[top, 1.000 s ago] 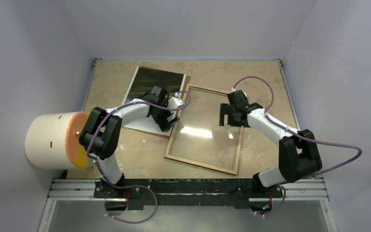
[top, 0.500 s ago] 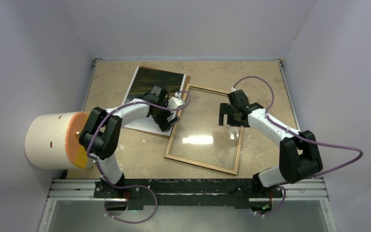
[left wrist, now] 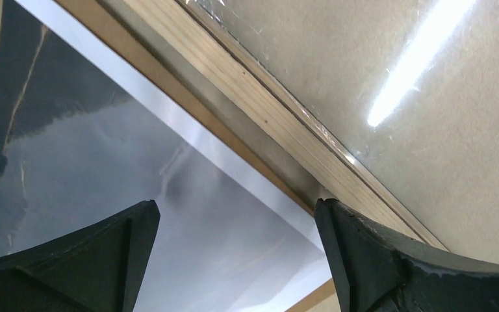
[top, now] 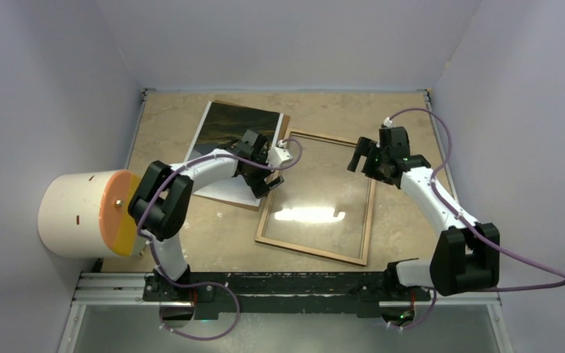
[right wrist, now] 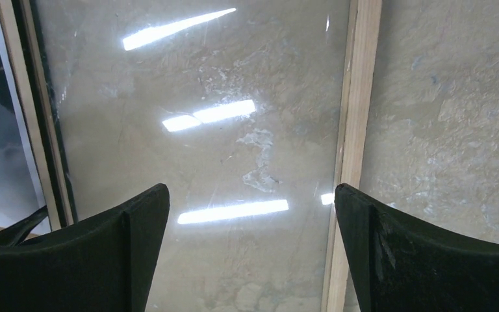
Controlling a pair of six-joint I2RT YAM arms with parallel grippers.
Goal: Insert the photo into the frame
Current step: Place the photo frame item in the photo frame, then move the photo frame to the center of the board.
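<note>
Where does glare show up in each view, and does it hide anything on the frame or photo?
Top external: one bright strip on the glazing of the frame, rails still readable. Right wrist: several hard streaks on its pane, with the light wood rail sharp beside them. Left wrist: one streak on the pane and a soft sheen on the photo; nothing is hidden.

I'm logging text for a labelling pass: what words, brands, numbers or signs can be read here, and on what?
No readable text in any view.
The photo shows only a landscape; the frame rails are bare wood.
The white drum has small dark marks, too small to read as characters.
</note>
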